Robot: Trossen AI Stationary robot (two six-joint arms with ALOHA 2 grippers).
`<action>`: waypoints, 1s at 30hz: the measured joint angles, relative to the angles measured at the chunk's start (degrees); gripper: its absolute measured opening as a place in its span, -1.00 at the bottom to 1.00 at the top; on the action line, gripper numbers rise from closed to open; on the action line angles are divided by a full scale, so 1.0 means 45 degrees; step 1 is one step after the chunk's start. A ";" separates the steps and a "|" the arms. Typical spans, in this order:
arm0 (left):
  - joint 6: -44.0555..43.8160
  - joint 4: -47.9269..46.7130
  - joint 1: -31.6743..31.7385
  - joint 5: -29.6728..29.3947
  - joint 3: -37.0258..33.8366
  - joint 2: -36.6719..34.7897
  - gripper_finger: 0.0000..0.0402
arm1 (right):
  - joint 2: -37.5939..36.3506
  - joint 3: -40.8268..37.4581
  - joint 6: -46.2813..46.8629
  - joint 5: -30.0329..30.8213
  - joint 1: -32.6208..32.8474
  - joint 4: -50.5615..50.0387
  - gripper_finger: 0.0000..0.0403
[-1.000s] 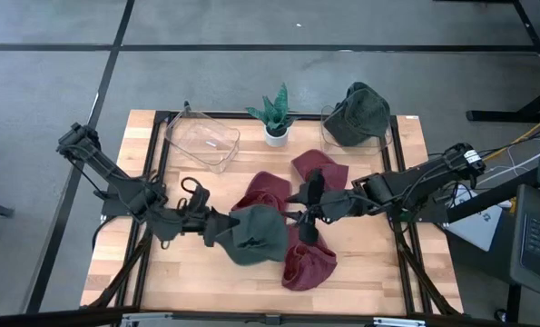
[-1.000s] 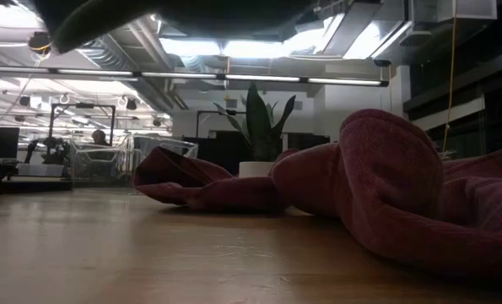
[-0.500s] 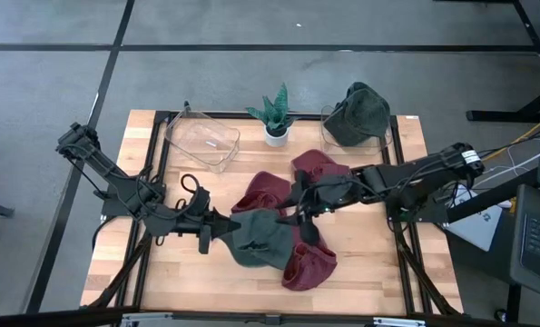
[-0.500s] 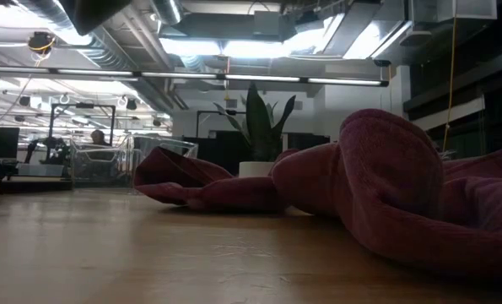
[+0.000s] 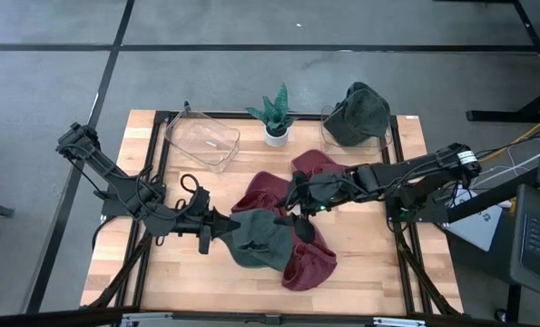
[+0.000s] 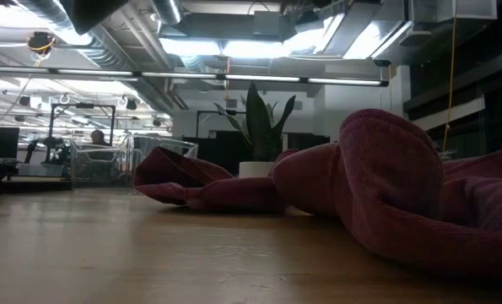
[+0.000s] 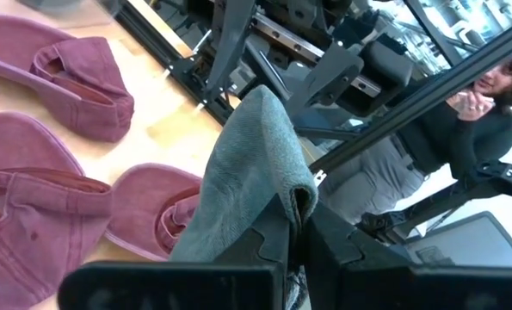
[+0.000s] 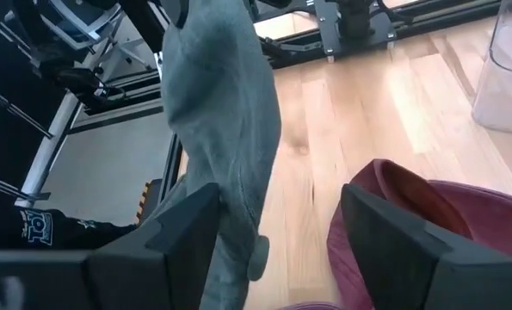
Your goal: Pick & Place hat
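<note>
My left gripper [image 5: 208,232] is shut on a grey-green hat [image 5: 262,238], which it holds up over the table's middle. In the left wrist view the hat [image 7: 247,164] rises past the fingers. My right gripper [image 5: 299,216] is open at the hat's right side. In its wrist view the hat [image 8: 225,112] hangs in the gap [image 8: 281,245], close to one finger [image 8: 182,228]; whether they touch cannot be told. Three dark red hats [image 5: 270,189] [image 5: 319,166] [image 5: 310,265] lie on the wood around it. My left gripper pinches a folded edge of the green hat [image 7: 294,202] between its two fingers, coming level from the table's left. The cloth is doubled over at the fingers. The hat hangs above the table; the low view shows none of it on the wood.
A second green hat [image 5: 358,113] sits in a clear container at the far right corner. A clear bin [image 5: 204,141] and a small potted plant [image 5: 277,118] stand along the far edge. Bare wood [image 5: 161,272] lies near left. A person [image 7: 488,112] is behind the table.
My left gripper has held the green hat almost in place. My right gripper has moved toward the left, closing in on the hat's right side with its fingers still open. The red hats have stayed where they were.
</note>
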 joint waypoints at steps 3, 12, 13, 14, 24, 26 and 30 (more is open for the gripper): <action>0.0061 0.0000 0.0000 -0.0131 0.0000 0.0005 -0.94 | 0.0076 0.0000 0.0450 0.0009 -0.0005 0.0008 0.08; -0.0012 0.0000 0.0277 -0.0078 0.0000 0.0005 -0.90 | 0.0509 -0.0005 0.0703 -0.0993 0.0000 0.0565 -0.88; -0.0026 0.0005 0.0297 0.0053 0.0000 0.0005 -0.90 | 0.0516 -0.0005 0.0713 -0.1007 0.0005 0.0546 -0.89; -0.0035 0.0010 0.0356 0.0241 0.0000 0.0005 -0.89 | 0.0520 -0.0005 0.0713 -0.1011 0.0005 0.0554 -0.89; 0.0676 0.0606 0.0660 0.1064 0.0000 0.0005 -0.66 | 0.0481 0.0317 0.0583 -0.0899 0.0005 0.0581 -0.89; 0.0737 0.0630 0.0725 0.1362 0.0000 0.0005 -0.56 | 0.0481 0.0459 0.0493 -0.0890 0.0005 0.0470 -0.89; 0.0732 0.0622 0.0854 0.1774 0.0000 0.0010 -0.37 | 0.0481 0.0845 0.0377 -0.0778 0.0005 -0.0303 -0.89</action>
